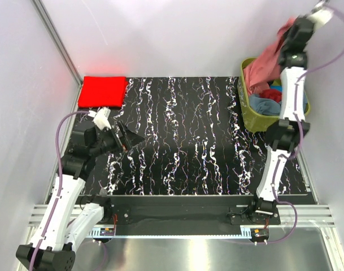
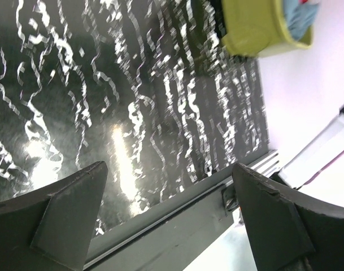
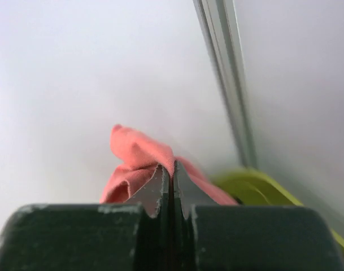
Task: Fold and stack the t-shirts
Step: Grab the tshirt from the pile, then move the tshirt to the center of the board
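My right gripper (image 1: 290,28) is raised high above the olive-green tub (image 1: 248,110) and is shut on the salmon pink t-shirt (image 1: 268,59), which hangs from it down into the tub. In the right wrist view the jaws are pressed together (image 3: 172,169) on a fold of the pink cloth (image 3: 135,155). A bright red t-shirt (image 1: 103,91) lies folded at the far left corner of the mat. Grey-blue and dark red shirts (image 1: 268,101) stay in the tub. My left gripper (image 1: 129,137) is open and empty above the mat's left side, its jaws wide apart (image 2: 169,220).
The black marbled mat (image 1: 188,135) covers the table. White walls close in on the left, back and right. The mat's front edge meets a metal rail (image 1: 177,200) by the arm bases. The tub (image 2: 256,28) shows at the top of the left wrist view.
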